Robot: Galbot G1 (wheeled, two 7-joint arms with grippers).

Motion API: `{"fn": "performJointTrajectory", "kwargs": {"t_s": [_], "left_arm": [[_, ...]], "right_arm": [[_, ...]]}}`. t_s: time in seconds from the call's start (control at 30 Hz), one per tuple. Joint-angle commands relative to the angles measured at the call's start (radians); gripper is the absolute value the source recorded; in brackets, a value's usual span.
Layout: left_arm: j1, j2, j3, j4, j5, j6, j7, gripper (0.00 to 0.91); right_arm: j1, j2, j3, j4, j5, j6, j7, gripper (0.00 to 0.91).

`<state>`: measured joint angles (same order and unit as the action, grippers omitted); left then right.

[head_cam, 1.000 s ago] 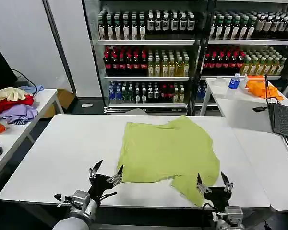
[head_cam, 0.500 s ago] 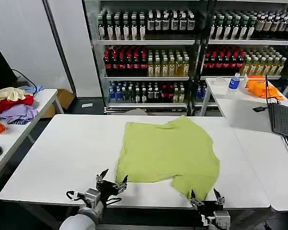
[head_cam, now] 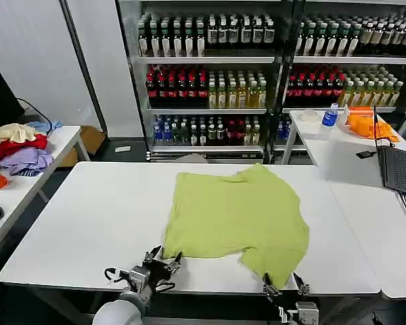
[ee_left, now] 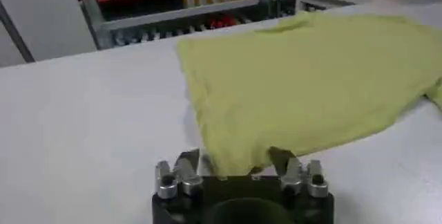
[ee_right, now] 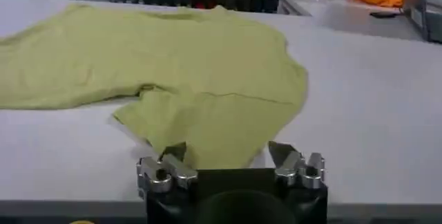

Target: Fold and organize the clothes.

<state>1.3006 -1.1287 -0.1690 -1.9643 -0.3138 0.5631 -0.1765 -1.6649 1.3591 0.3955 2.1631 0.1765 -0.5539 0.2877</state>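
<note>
A lime-green T-shirt (head_cam: 240, 213) lies spread on the white table (head_cam: 88, 217), one part folded over at its near right. My left gripper (head_cam: 164, 257) stands open at the shirt's near left corner, and that corner (ee_left: 238, 156) lies between its fingers. My right gripper (head_cam: 281, 284) is open at the table's front edge, its fingers on either side of the shirt's near right tip (ee_right: 214, 142). The same shirt (ee_left: 311, 80) stretches away in the left wrist view.
A side table at the left holds a cream, red and lilac garment pile (head_cam: 17, 149). At the right stand a laptop (head_cam: 398, 169) and an orange cloth (head_cam: 369, 123). Drink shelves (head_cam: 257, 74) line the back wall.
Both grippers have dropped lower and come toward the shirt's near edge. The left one moved right to the near left corner; the right one sank to the table's front edge.
</note>
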Motion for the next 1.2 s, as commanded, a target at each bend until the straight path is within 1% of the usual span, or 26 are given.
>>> {"fn": "performJointTrajectory", "kwargs": {"t_s": [0.03,0.3,0.57,0.77,0.9,1.0,1.1,1.2], "left_arm": [[-0.003,-0.004,0.010,0.020,-0.014,0.015,0.009,0.020],[0.021,-0.001,-0.016,-0.027,-0.050,0.011,0.019,0.020],[0.086,0.029,-0.056,-0.144,-0.057,0.013,0.017,0.020],[0.145,0.036,-0.094,-0.246,-0.066,0.014,0.018,0.020],[0.168,0.056,-0.104,-0.281,-0.076,0.013,0.018,0.020],[0.136,0.075,-0.097,-0.264,-0.083,0.013,0.017,0.020],[0.095,0.083,-0.090,-0.236,-0.094,0.013,0.017,0.020],[0.058,0.092,-0.080,-0.211,-0.096,0.013,0.023,0.020]], "right_arm": [[-0.008,0.001,-0.002,0.005,0.005,-0.009,0.001,0.000],[-0.033,-0.006,0.022,0.050,0.007,0.015,-0.013,0.000],[-0.105,-0.026,0.064,0.169,0.007,0.044,-0.032,0.000],[-0.158,-0.047,0.100,0.281,0.004,0.050,-0.044,0.000],[-0.158,-0.068,0.135,0.322,0.004,0.057,-0.051,0.000],[-0.116,-0.095,0.159,0.311,0.004,0.066,-0.059,0.000],[-0.063,-0.127,0.175,0.267,0.007,0.085,-0.066,0.000],[-0.004,-0.168,0.188,0.216,0.020,0.112,-0.085,0.000]]}}
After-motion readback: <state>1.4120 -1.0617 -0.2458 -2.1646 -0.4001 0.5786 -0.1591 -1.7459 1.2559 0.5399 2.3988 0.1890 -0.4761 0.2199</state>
